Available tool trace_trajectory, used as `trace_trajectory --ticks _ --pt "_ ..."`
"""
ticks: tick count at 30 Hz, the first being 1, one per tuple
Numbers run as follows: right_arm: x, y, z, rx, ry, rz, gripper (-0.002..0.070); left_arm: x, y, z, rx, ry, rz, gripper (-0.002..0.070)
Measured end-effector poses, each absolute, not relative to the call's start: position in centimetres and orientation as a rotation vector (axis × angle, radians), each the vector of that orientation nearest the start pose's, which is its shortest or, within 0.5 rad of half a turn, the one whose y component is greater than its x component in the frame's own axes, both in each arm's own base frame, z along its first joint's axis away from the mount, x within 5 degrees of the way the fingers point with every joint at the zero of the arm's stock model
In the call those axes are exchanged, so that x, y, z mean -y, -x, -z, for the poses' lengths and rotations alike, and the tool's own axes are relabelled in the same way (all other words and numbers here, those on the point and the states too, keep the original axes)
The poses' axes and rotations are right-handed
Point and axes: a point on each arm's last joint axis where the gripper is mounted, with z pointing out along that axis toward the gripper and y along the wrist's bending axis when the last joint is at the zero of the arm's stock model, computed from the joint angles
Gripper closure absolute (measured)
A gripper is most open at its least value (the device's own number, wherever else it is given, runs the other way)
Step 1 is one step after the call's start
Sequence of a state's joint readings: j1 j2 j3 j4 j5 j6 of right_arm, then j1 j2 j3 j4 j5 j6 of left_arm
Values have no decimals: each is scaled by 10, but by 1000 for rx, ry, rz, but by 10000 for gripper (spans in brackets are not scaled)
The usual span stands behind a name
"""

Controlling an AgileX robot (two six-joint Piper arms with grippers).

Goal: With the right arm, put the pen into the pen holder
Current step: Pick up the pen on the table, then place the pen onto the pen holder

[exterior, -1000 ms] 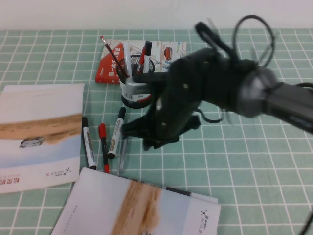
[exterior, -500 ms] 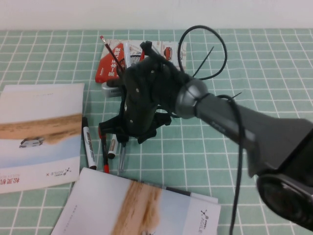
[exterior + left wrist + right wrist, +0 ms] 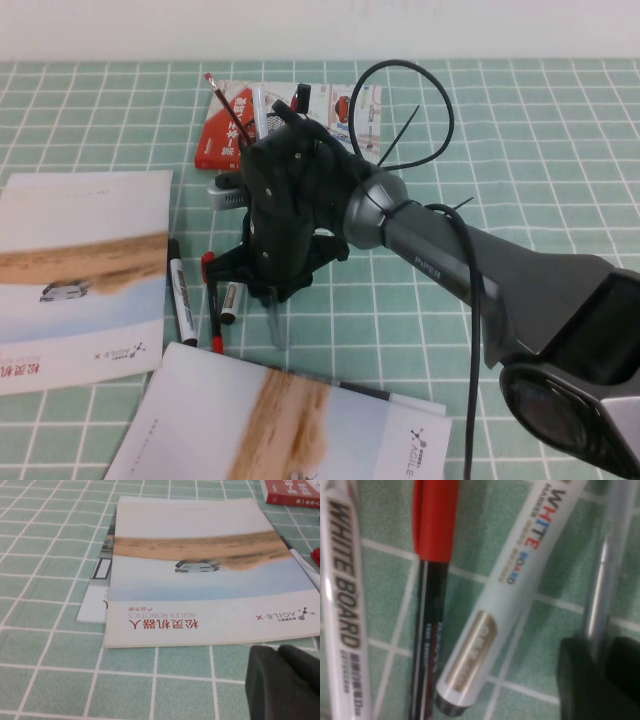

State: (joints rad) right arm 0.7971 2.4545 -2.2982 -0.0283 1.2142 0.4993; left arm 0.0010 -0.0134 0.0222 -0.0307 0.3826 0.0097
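Observation:
The slim pale-grey pen lies on the green mat, tilted, right of the markers. My right gripper is down over its upper end. In the right wrist view the pen runs between the two black fingers, which are slightly open around it just above the mat. The black mesh pen holder is almost wholly hidden behind the right arm. A thin red pen and a black-capped marker stick up from it. My left gripper is shut and empty, low over the mat beside a booklet.
Beside the pen lie two white board markers and a red-capped pen. Booklets lie at the left and the front. A red box sits behind the holder. Black cables loop above the arm.
My right arm swung left from over the holder and came down onto the row of pens. The grey pen's free end has shifted right.

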Motion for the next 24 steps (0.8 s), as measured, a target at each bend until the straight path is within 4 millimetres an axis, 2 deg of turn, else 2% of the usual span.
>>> trace_trajectory --ticks 4,9,12,16,19,24 --pt "-369 -366 -190 -2846 465 -198 629 1 -52 -172 -1875 11 23 679" --pt "-367 -365 -194 -2827 522 -173 629 1 -52 -172 -1875 11 23 679" --pt "-362 -362 -212 -2798 538 -167 629 1 -52 -172 -1875 11 23 679" --pt "-345 -352 -243 -2741 553 -116 629 1 -52 -172 -1875 11 23 679" --pt "-335 -343 -252 -2637 561 -189 629 1 -52 -172 -1875 11 23 679" --pt "-317 -335 -261 -2317 534 -428 629 1 -52 -172 -1875 11 23 679"
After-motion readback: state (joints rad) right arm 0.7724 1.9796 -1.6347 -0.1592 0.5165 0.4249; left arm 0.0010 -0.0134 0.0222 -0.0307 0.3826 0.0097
